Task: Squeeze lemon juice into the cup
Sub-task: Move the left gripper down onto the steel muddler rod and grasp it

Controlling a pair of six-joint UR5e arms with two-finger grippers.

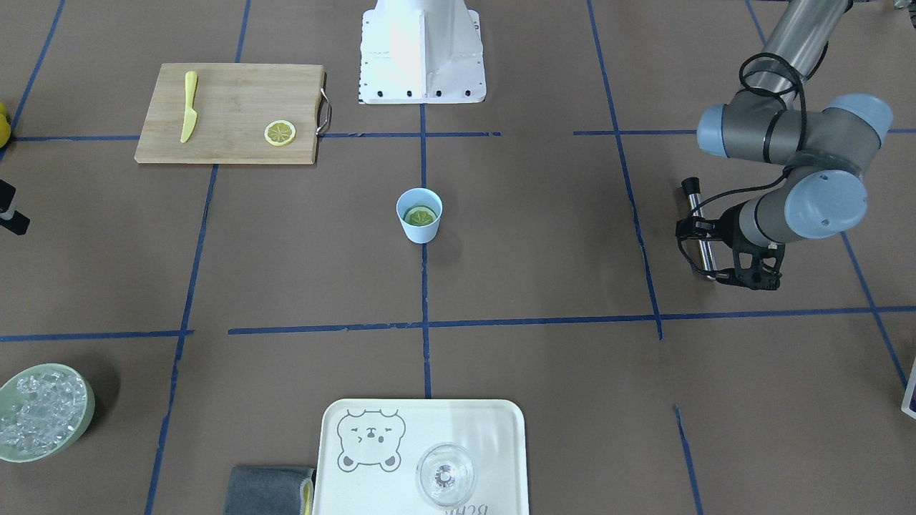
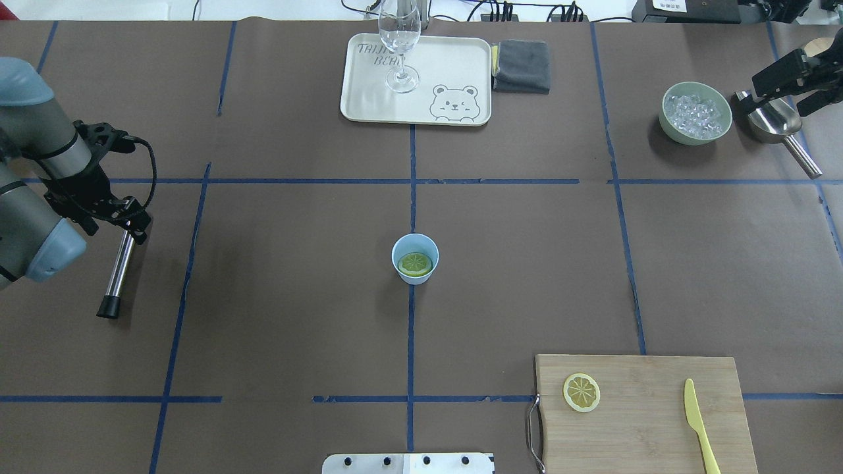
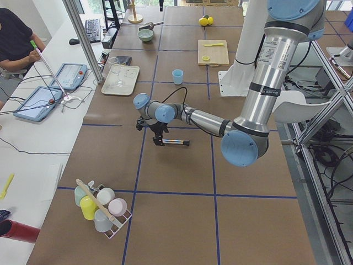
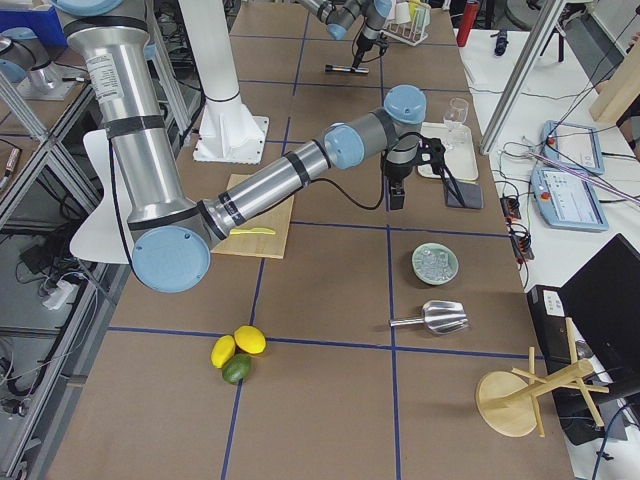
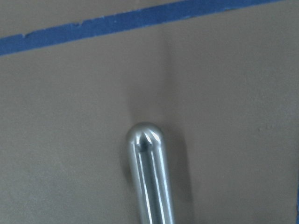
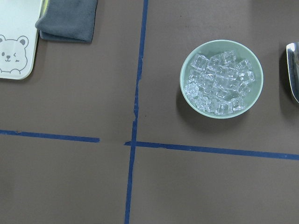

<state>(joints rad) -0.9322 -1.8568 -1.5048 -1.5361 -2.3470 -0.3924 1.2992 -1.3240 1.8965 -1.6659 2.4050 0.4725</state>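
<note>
**Squeeze not yet begun**

Your left gripper (image 2: pixel 125 224) was open near the bare end of a polished steel rod with a black tip (image 2: pixel 118 270). The rod lay flat on the table, well apart from the small light-blue tapered cup (image 2: pixel 415 279). That cup stood at the table's middle with a thin round green lemon slice (image 2: pixel 415 264) lying flat inside.

As I judged it, you needed to carry the rod across, turn it upright over the cup's mouth and press straight down on the slice. An off-centre push could have tipped so light a cup. Your right gripper (image 2: pixel 800 85), jaws apart and empty near the pale green bowl of ice cubes (image 2: pixel 685 137), was too far off to steady it.

A second slice (image 2: pixel 581 392) lay on the bamboo cutting board (image 2: pixel 645 421), well apart from a yellow plastic knife (image 2: pixel 698 421).

The brown paper-covered table (image 2: pixel 296 296) was gridded with blue tape (image 2: pixel 408 342). A cream tray with a bear drawing (image 2: pixel 369 99) bore a clear stemmed glass (image 2: pixel 399 46), with a folded grey cloth (image 2: pixel 521 66) just beside it. At a side desk a person (image 3: pixel 14 38) sat with tablets (image 3: pixel 34 103).
</note>
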